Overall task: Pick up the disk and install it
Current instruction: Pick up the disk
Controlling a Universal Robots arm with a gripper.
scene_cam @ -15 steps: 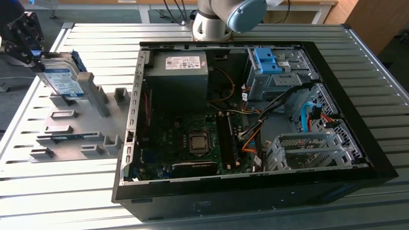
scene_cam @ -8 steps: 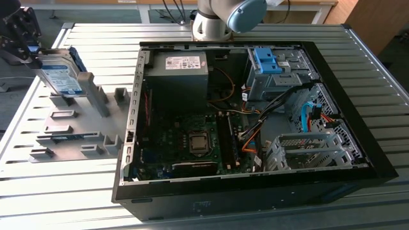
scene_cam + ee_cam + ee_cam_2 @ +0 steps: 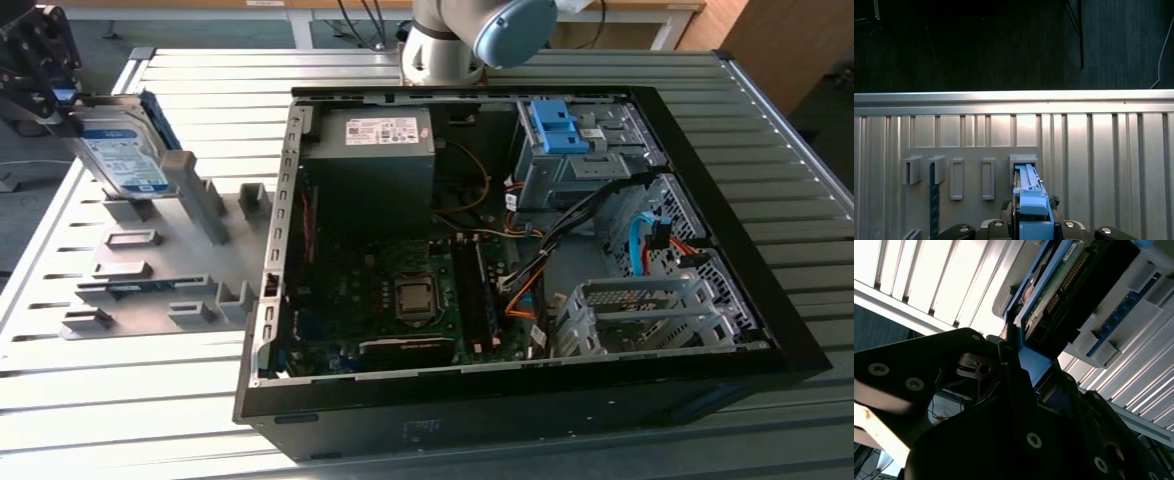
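Observation:
The disk (image 3: 123, 152) is a silver-grey drive with a white-and-blue label and a blue carrier frame. It stands on edge, slightly tilted, just above the slots of the grey fixture plate (image 3: 147, 270) at the exterior view's left. My dark gripper (image 3: 67, 100) grips its upper end, shut on it. In the first wrist view the blue carrier of the disk (image 3: 1029, 192) runs out from between my gripper (image 3: 1033, 220) over a slot of the fixture plate (image 3: 974, 160). The second wrist view shows the disk (image 3: 1064, 285) from its circuit-board side, held by my gripper (image 3: 1024, 362).
An open computer case (image 3: 747, 330) lies on the slatted metal table (image 3: 214, 70), to the exterior view's right of the fixture. Inside are a dark grey box with a white sticker (image 3: 374, 150), a bare blue bracket (image 3: 554, 125) in the drive bay, and a metal cage (image 3: 641, 310). The arm's base (image 3: 461, 40) stands behind the case.

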